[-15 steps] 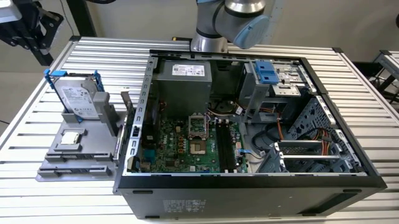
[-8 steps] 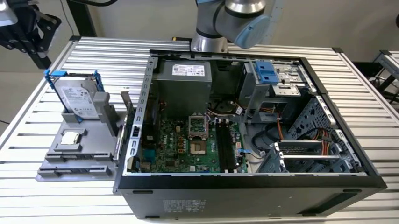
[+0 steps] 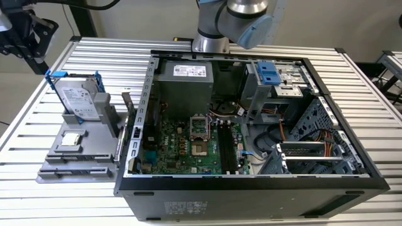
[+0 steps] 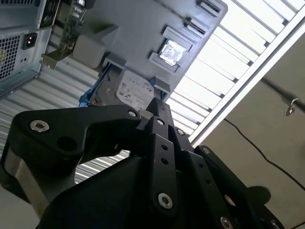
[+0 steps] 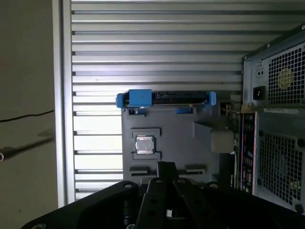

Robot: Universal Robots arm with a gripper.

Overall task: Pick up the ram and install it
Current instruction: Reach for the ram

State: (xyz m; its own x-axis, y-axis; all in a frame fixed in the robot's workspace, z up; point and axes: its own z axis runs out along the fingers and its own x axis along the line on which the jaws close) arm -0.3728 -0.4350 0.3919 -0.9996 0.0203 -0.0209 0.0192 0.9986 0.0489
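The tool (image 5: 166,166), fingers pressed together, hangs near the gray tray (image 5: 181,138) on the slatted desk (image 5: 157,43), beside the open computer case (image 3: 251,188). The tray carries an upright hard drive (image 5: 178,97) in a blue bracket and a processor (image 5: 145,145). A thin expansion card stands between tray and case.

Ribbed metal table (image 3: 94,52); matt black gripper (image 4: 159,106)
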